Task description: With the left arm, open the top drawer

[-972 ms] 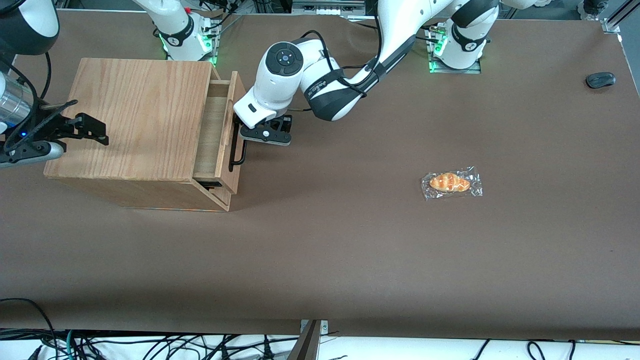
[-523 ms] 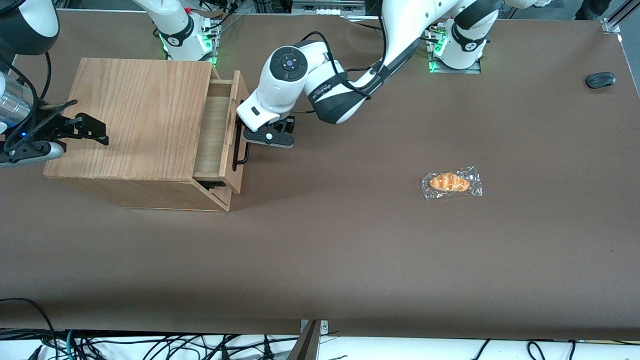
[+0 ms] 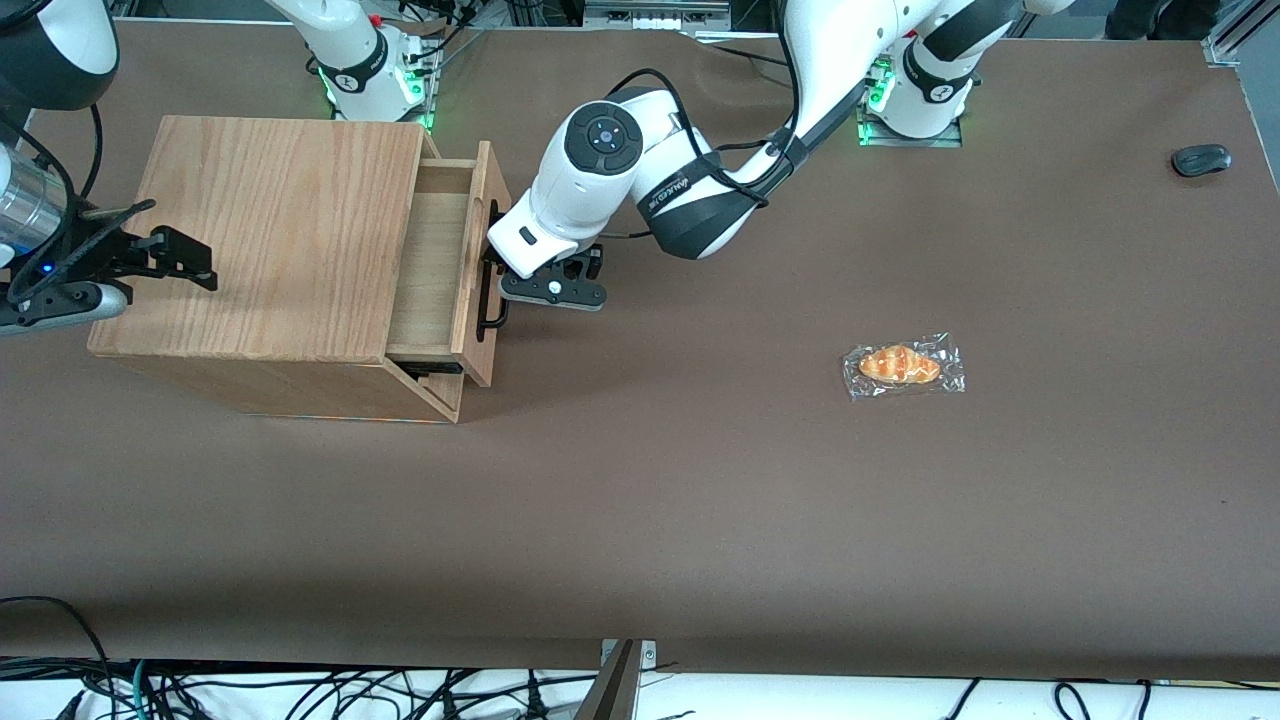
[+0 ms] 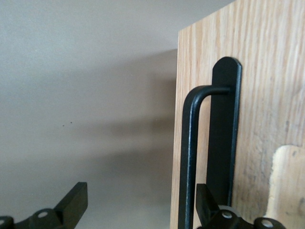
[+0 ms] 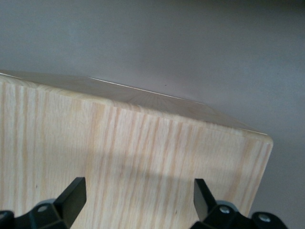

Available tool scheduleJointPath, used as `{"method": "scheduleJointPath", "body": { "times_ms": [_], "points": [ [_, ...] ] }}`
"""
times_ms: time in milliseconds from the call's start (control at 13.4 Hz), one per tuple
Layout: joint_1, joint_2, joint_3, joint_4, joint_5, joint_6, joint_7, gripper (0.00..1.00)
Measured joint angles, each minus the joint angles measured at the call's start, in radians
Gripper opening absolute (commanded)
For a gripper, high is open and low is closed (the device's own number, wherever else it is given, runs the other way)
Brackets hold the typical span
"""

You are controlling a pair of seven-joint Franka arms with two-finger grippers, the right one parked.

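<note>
Since 1 s ago the top drawer [image 3: 440, 268] has slid further out of the cabinet [image 3: 270, 255], and the left arm [image 3: 640, 180] w/ its gripper [image 3: 500, 285] has shifted toward the working arm's end of the table [image 3: 700, 500] along w/ it.

Gripper sits at the drawer's black bar handle [image 3: 488, 300], just in front of the drawer front. Wrist view: fingers [image 4: 71, 202] spread wide, well apart; handle [image 4: 190, 157] runs between them, close beside one finger. Can't tell if that finger touches the bar. Nothing is squeezed between the fingers.

Front view gives the overall layout but the wrist housing covers the fingers. Wrist view gives the finger gap, the bar's bent end and its black mounting plate [image 4: 224, 129] against the oak grain, plus a pale worn patch [image 4: 286, 186] on the wood front.

Drawer: light oak, partly open, bare wood floor visible inside, front panel standing clear of the cabinet face. Lower front [image 3: 440, 385] beneath it sits further in.

Farther from the gripper, toward the working arm's end: wrapped pastry [image 3: 902, 366], then a dark mouse [image 3: 1201, 159].
</note>
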Motion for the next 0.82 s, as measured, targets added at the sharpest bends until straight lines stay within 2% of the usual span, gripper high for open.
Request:
{"method": "scheduleJointPath", "body": {
  "times_ms": [822],
  "points": [
    [0.002, 0.0, 0.0, -0.001, 0.002, -0.023, 0.024, 1.0]
  ]
}}
